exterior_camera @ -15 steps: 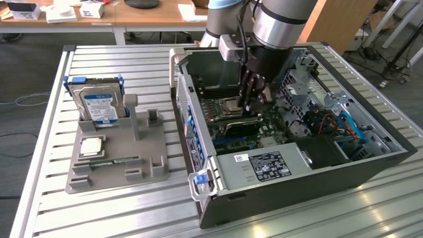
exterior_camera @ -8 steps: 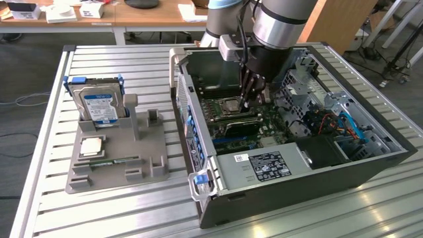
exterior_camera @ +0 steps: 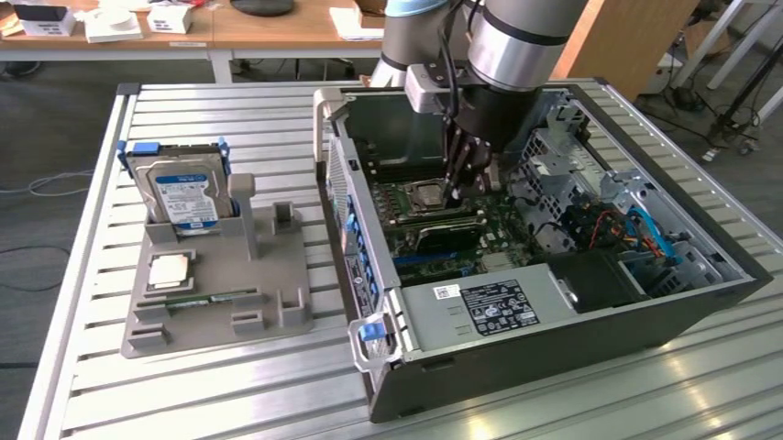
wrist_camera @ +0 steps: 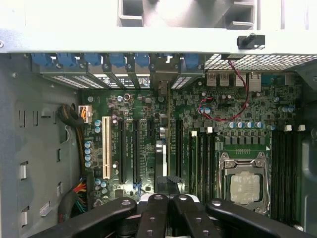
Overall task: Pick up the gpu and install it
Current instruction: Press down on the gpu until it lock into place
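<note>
The gpu (wrist_camera: 166,148) stands on edge in a motherboard slot inside the open computer case (exterior_camera: 538,339). It is seen edge-on as a thin dark card, with its bracket end at the case's rear wall. My gripper (wrist_camera: 169,201) is lowered into the case (exterior_camera: 459,188) directly over the card's upper edge. Its black fingers (wrist_camera: 157,208) are pressed together and shut. I cannot tell whether the tips touch the card.
A grey parts holder (exterior_camera: 215,302) on the slatted table at the exterior view's left carries a hard drive (exterior_camera: 183,192), a processor (exterior_camera: 169,270) and a memory stick (exterior_camera: 202,298). Beside the card are the processor socket (wrist_camera: 245,186), empty slots (wrist_camera: 133,148) and cables.
</note>
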You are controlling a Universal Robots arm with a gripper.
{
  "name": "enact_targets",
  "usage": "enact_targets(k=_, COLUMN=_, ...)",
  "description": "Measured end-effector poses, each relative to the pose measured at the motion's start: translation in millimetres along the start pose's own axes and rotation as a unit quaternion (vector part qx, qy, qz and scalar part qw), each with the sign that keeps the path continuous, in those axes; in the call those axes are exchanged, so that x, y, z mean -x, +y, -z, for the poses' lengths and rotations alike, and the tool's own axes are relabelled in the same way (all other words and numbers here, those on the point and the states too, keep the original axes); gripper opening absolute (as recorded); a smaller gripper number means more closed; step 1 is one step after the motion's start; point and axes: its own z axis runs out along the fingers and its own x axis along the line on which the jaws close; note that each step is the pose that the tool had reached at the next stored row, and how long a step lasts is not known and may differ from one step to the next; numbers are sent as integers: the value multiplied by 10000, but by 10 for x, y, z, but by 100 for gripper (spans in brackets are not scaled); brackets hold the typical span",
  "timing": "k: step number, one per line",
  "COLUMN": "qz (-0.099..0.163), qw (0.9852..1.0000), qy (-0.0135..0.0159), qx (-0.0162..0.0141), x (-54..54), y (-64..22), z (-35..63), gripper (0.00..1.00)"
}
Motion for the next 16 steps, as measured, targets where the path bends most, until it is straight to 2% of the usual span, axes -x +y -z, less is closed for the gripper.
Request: enact_targets(k=16, qz=0, qw=10000, qy=-1, qx=0, x=-4, y=-4, z=-120, gripper=11)
